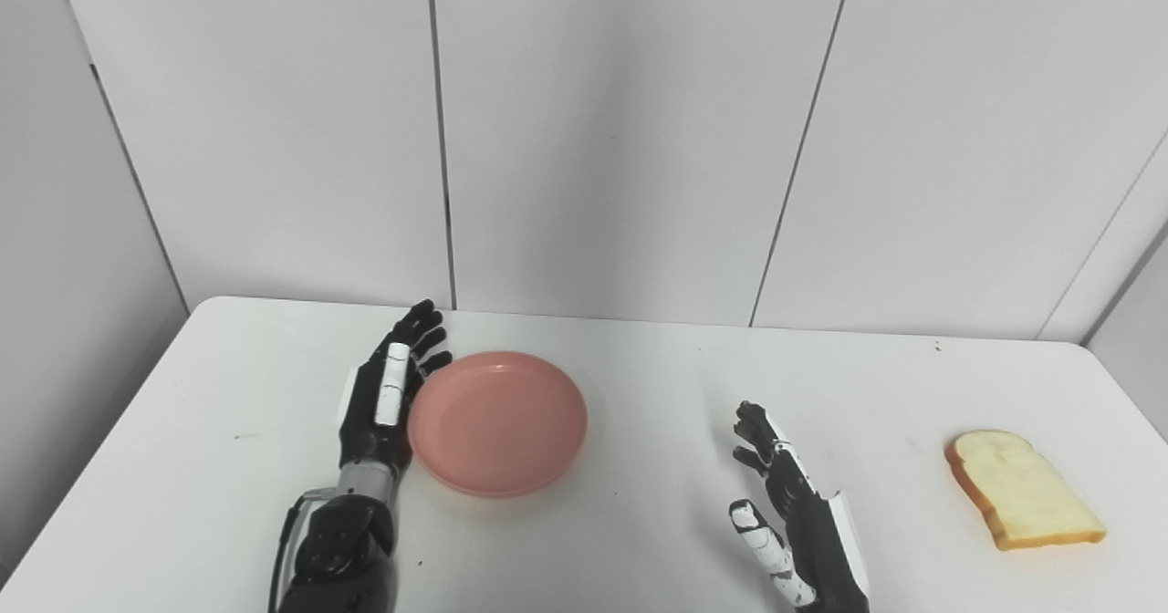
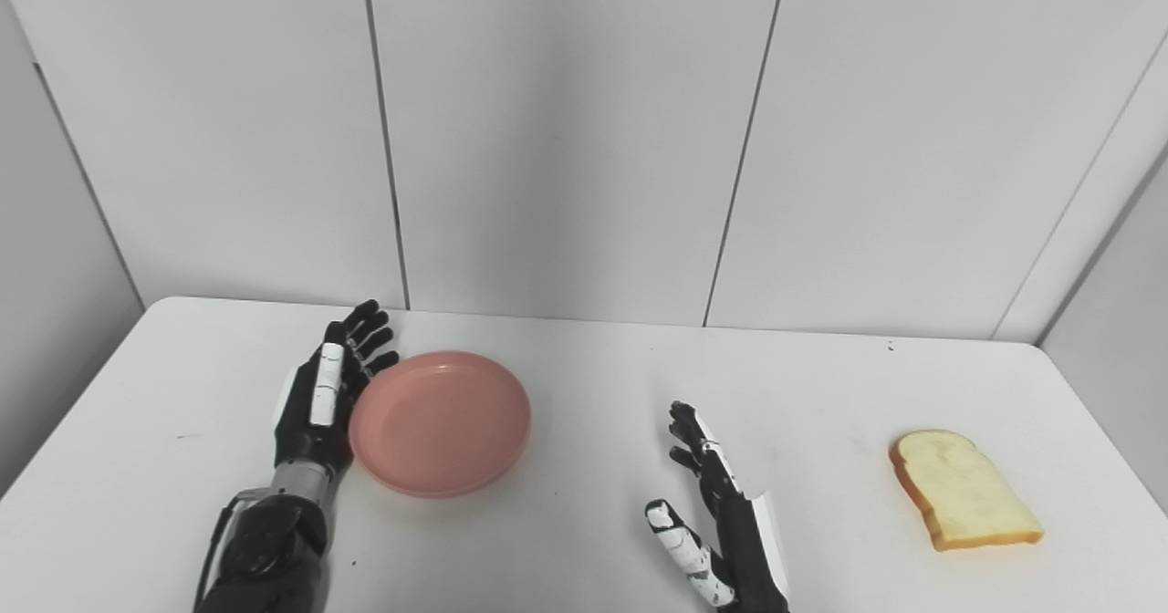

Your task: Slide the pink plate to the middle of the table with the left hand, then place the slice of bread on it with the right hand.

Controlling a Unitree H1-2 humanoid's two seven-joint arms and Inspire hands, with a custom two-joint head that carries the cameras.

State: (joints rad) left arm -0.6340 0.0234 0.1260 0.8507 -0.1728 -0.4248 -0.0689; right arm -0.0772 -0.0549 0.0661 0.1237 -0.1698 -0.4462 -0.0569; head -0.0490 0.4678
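1. While sitting left of the table's (image 1: 639, 540) centre, lying flat and empty: pink plate (image 1: 497, 423), its left rim just against the palm side of the left hand (image 1: 388, 394); looking ready for a sideways push rather than a lift.
2. Standing on edge beside the plate, fingers straight and slightly fanned, gripping nothing: left hand forming a flat paddle; judged to be placed so, because a broad palm against the rim slides a shallow dish without tipping it.
3. Waiting near the front edge, palm turned inward, fingers spread and holding nothing: right hand (image 1: 789, 513); well apart from both plate and bread, probably keeping the middle free for the incoming plate.
4. Lying flat on the far right of the table, crust edge showing, untouched: slice of bread (image 1: 1024, 490); well apart from the plate, so the second step not yet begun.
5. Judging the stage: sliding step barely started or about to start; plate needing to travel rightward toward the gap between the two hands.
6. Watching for one risk: rim slipping past the fingertips, turning the plate instead of moving it.
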